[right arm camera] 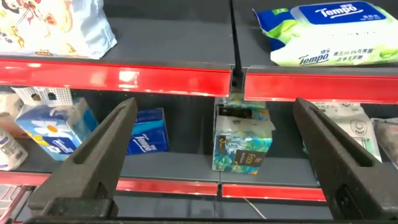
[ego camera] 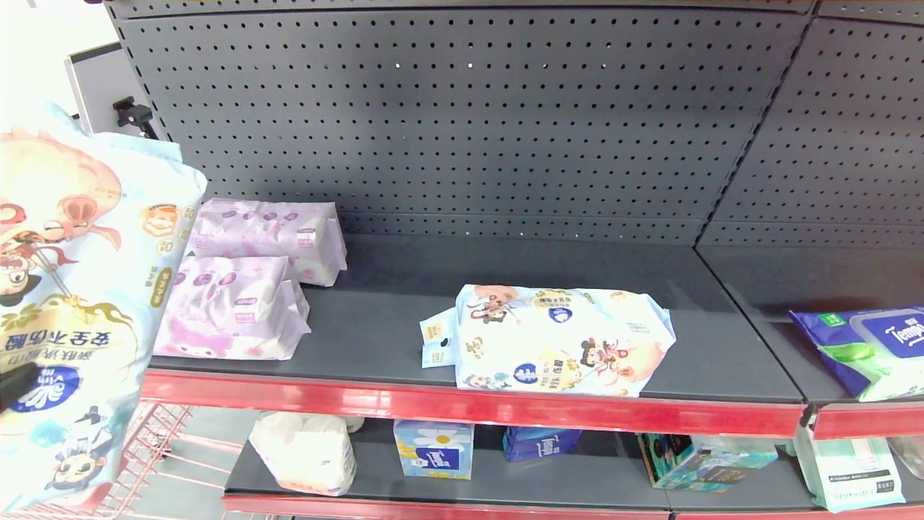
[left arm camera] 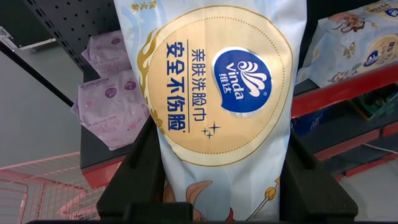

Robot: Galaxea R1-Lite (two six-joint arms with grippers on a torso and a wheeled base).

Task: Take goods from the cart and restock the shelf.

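At the head view's far left a tissue pack (ego camera: 65,289) stands on end, long axis vertical, print upside down, above the cart (ego camera: 155,433). The left wrist view shows the left claw (left arm camera: 221,130) clamped on its sides. A matching pack (ego camera: 556,339) lies lengthwise along the shelf (ego camera: 469,404). The right claw (right arm camera: 211,106) gapes wide, empty.

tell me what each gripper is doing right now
Left gripper: shut on the cartoon-print tissue pack.
Right gripper: open, holding nothing.
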